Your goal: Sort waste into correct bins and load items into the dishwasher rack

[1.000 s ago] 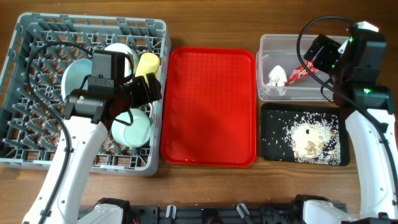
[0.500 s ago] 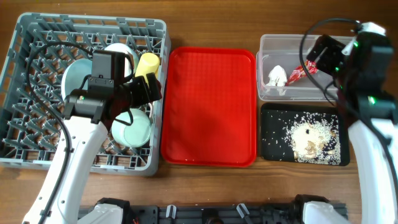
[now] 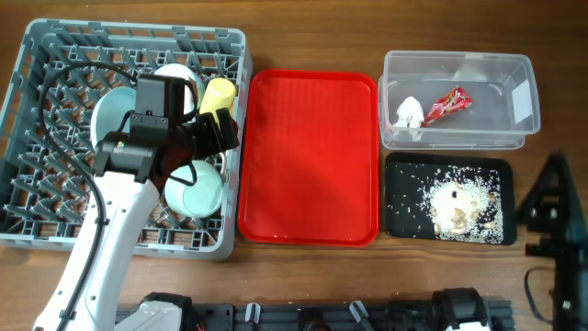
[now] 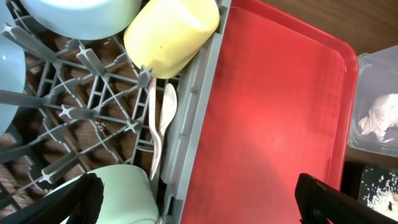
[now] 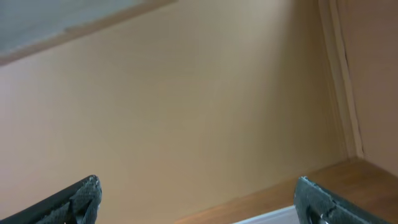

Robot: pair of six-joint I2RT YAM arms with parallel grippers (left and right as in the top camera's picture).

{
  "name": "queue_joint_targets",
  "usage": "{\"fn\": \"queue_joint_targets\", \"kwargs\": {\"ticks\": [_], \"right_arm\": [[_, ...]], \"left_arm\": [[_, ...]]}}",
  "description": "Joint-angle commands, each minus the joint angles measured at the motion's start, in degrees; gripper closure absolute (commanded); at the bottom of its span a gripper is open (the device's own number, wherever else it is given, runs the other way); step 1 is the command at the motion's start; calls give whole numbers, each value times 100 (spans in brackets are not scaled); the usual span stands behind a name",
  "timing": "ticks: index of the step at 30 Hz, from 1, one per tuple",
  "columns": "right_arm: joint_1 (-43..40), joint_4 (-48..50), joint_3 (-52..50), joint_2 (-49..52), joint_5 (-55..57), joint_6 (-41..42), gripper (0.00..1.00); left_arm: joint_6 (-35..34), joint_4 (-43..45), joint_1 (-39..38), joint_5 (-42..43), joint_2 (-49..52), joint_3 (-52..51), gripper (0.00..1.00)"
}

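Tally: one grey pegged plastic crate (image 3: 37,184) — one pale green bowl (image 3: 195,190), one light blue bowl (image 4: 81,9), one light blue plate (image 3: 115,115), one yellow cup (image 4: 171,34), two white plastic utensils (image 4: 166,109).

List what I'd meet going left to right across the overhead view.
Large square grey plastic dishwasher rack → flat red serving tray → crumpled white paper napkin → small shiny red snack wrapper.

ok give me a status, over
Left gripper open, empty, over the rack's right edge. Right gripper open, empty, facing a wall. Napkin and wrapper in clear tub, rice on black tray. Nothing in the way.
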Motion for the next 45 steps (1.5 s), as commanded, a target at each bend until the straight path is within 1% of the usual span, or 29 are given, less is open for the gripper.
{"fn": "queue_joint_targets", "kwargs": {"ticks": [1, 3, 6, 9, 13, 19, 22, 26, 32, 45], "right_arm": [[33, 262, -907, -575, -247, -197, 0], [26, 693, -1585, -916, -468, -542, 0], [26, 2173, -3161, -1497, -1029, -1034, 0], [26, 3327, -4422, -1912, -1316, -1012, 0], [22, 4317, -5665, -2124, -1294, -999, 0], [20, 4398, -6450, -2127, -1290, -999, 0], [-7, 4035, -6446, -2127, -1296, -1078, 0], [-103, 3143, -6446, -2127, -1327, -1484, 0], [-501, 3134, -6446, -2127, -1427, -1764, 0], [-498, 3139, -6443, -2118, -1425, -1753, 0]], "left_arm": [[-74, 17, 26, 63, 33, 68, 0], [-74, 17, 26, 63, 33, 68, 0], [-74, 17, 26, 63, 33, 68, 0], [-74, 17, 26, 63, 33, 68, 0], [-74, 17, 26, 63, 33, 68, 0], [-74, 17, 26, 63, 33, 68, 0], [-74, 17, 26, 63, 33, 68, 0], [-74, 17, 26, 63, 33, 68, 0], [-74, 17, 26, 63, 33, 68, 0], [-74, 17, 26, 61, 33, 68, 0]]}}
